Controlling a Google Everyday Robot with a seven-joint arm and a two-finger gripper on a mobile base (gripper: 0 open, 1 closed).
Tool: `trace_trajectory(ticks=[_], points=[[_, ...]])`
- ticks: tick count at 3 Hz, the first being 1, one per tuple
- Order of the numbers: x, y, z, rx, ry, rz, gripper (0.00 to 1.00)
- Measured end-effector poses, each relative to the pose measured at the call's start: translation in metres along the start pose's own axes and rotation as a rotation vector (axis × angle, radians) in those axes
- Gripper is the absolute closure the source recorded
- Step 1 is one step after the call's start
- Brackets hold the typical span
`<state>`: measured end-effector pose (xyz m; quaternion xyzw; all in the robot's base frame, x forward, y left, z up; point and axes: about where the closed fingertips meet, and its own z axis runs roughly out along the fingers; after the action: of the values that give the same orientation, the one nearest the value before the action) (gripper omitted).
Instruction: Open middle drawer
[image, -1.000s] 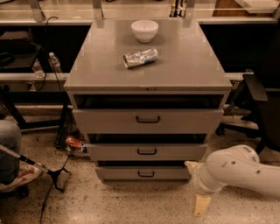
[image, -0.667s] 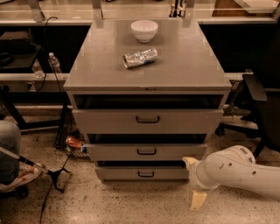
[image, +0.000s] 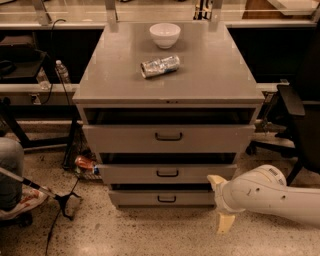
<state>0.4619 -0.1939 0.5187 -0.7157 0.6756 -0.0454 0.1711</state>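
we see our gripper (image: 217, 204) low at the right, near the floor, its two cream fingers spread wide and holding nothing. just left of it, the middle drawer (image: 130, 174) sits in the grey cabinet (image: 210, 75), its front slightly forward.

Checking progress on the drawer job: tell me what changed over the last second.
The gripper, open and holding nothing, moved slightly up and left, low near the floor, toward the right end of the middle drawer. It is not on the drawer's handle. The drawers, the white bowl and the silver can stayed put.
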Motion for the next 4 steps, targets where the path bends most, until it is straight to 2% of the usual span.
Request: trace_trajectory(ticks=[1, 2, 3, 4], points=[[0.008, -0.024, 0.020, 0.054, -0.005, -0.066, 0.00], [0.012, -0.044, 0.047, 0.078, -0.006, -0.111, 0.00], [0.010, -0.059, 0.073, 0.100, -0.023, -0.135, 0.00], [0.006, -0.085, 0.100, 0.152, -0.044, -0.162, 0.00]])
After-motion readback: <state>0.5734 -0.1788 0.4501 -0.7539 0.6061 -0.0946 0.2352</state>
